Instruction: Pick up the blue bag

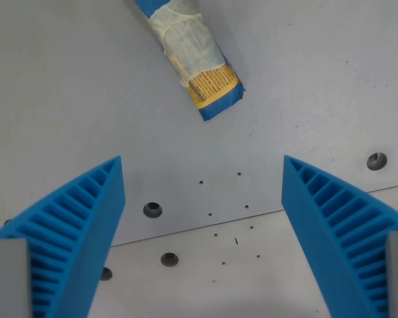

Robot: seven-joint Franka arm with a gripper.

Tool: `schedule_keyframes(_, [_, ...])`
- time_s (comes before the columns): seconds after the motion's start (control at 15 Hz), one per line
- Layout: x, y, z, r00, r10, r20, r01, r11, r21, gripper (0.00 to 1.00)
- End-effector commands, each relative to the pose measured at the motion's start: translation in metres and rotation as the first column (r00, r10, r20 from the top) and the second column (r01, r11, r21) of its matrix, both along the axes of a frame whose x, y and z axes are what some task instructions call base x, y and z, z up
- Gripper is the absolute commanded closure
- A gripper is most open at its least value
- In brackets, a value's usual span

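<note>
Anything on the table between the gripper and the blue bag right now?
Nothing visible. The open gripper faces the bag across bare table, with only small screw holes in between.

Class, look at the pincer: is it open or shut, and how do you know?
Open. The pincer has its two blue fingers spread wide, bare grey table between them; the blue bag lies beyond, untouched.

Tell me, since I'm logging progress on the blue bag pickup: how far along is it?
Early stage. Done: nothing visibly, since the blue bag with pale wrapping and an orange printed label lies on the grey table. In hand: the open gripper with blue ribbed fingers holds nothing, short of the bag. Left: approach, close on it, lift.
</note>
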State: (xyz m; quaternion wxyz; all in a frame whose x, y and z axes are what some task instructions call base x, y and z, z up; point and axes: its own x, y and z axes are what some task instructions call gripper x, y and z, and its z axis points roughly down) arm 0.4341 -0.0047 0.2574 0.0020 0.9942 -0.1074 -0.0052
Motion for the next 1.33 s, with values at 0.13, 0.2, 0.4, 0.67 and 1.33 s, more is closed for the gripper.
schedule_keyframes(0.13, [0.0006,0.0001,0.0015,1.0,0.003,0.005,-0.003,1.0,0.0,0.0])
schedule_keyframes(0.2, [0.0006,0.0001,0.0013,1.0,0.004,0.006,-0.004,1.0,0.0,0.0])
schedule_keyframes(0.4, [0.0008,0.0001,0.0009,1.0,0.006,0.006,-0.006,1.0,0.0,0.0])
schedule_keyframes(0.67, [0.0012,0.0002,0.0001,1.0,0.01,0.006,-0.01,1.0,0.0,0.0])
schedule_keyframes(1.33, [0.0025,0.0006,-0.0029,1.0,0.026,0.008,-0.026,1.0,0.0,0.0])
